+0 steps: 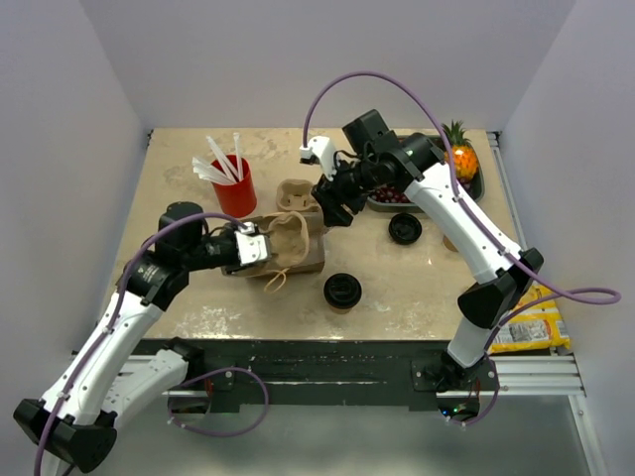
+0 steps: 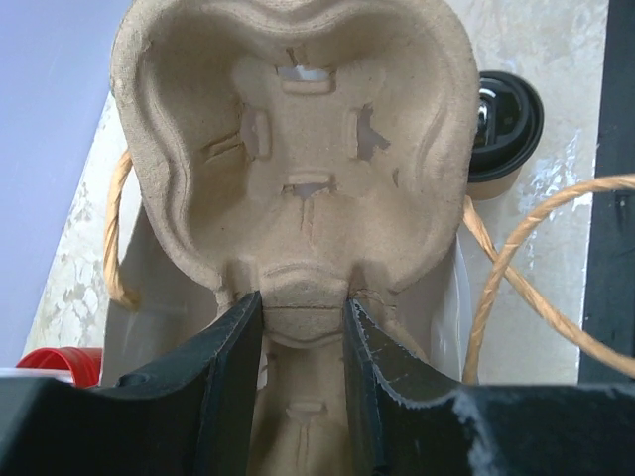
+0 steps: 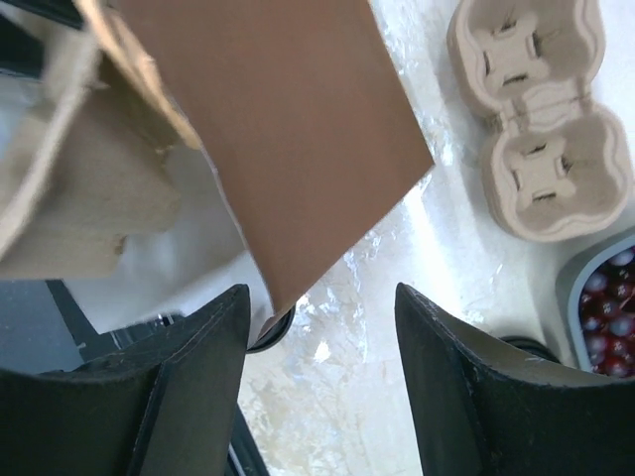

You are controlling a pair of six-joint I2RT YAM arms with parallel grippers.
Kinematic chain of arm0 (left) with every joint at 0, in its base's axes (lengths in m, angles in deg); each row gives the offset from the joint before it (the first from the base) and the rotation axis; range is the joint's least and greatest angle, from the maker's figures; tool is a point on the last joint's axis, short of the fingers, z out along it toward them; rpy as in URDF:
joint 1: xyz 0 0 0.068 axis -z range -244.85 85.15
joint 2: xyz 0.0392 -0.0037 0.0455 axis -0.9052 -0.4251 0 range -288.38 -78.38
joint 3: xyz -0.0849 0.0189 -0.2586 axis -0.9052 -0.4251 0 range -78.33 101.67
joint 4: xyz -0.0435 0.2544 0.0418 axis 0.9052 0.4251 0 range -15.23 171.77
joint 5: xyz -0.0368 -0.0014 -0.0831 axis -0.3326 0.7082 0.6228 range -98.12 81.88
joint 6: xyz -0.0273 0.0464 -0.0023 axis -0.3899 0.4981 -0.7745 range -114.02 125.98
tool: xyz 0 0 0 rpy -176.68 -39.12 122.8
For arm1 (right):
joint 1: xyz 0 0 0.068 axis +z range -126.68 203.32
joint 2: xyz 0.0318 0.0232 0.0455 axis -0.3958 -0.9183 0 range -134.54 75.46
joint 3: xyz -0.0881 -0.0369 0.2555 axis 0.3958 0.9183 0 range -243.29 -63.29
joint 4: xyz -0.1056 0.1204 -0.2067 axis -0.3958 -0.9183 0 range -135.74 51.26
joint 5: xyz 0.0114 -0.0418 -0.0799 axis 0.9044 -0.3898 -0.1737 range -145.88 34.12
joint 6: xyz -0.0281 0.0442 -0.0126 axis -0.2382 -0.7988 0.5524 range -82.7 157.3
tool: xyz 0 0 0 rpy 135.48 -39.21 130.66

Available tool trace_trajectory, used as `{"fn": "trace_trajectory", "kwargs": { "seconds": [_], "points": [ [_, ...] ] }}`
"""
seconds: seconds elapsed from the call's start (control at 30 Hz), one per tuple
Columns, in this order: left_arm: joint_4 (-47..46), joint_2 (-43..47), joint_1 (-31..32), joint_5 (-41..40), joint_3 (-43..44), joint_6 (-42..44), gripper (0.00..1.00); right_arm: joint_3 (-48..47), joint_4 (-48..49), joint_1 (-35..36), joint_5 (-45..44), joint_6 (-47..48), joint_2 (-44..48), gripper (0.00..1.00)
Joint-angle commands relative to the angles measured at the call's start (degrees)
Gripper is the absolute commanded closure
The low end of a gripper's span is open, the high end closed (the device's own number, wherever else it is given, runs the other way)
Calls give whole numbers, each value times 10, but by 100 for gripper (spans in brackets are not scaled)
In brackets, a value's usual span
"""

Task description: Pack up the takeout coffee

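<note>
The takeout coffee (image 1: 340, 291), a tan cup under a black lid, stands on the table near the front, right of the brown paper bag (image 1: 304, 256). It also shows in the left wrist view (image 2: 506, 124). My left gripper (image 1: 253, 245) is shut on the rim of a pulp cup carrier (image 2: 298, 149) and holds it at the bag's mouth. My right gripper (image 1: 332, 205) is open and empty just above the bag's far right edge (image 3: 288, 119). In the right wrist view a sliver of black lid (image 3: 276, 330) peeks from under the bag.
A second pulp carrier (image 1: 296, 193) lies behind the bag. A red cup of straws (image 1: 235, 185) stands at the back left. Another black lid (image 1: 404, 229), a bowl of dark berries (image 1: 392, 195) and a pineapple (image 1: 459, 159) are to the right. A yellow packet (image 1: 536, 322) lies off the table's right edge.
</note>
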Motion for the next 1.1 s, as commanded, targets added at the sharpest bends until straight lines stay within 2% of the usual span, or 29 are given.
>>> {"fn": "trace_trajectory", "kwargs": {
  "seconds": [0.0, 0.23, 0.53, 0.8, 0.87, 1.0, 1.07],
  "points": [
    [2, -31, -1, -49, 17, 32, 100, -38, -9, 1, 47, 35, 12, 37],
    [18, -74, 17, -35, 75, 35, 100, -45, -12, 1, 73, 41, 3, 38],
    [72, -117, 79, -127, 147, 43, 100, -55, 1, 2, 66, 10, -16, 41],
    [143, -132, 94, -153, 172, 57, 100, -71, 5, 1, 77, -7, -17, 41],
    [151, -127, 94, -169, 176, 52, 100, -76, 7, 1, 90, -15, -14, 40],
    [159, -121, 94, -184, 188, 48, 100, -66, 19, 1, 133, -34, -12, 31],
    [158, -120, 94, -189, 187, 46, 100, -59, 29, 1, 131, -45, -12, 30]
  ]
}}
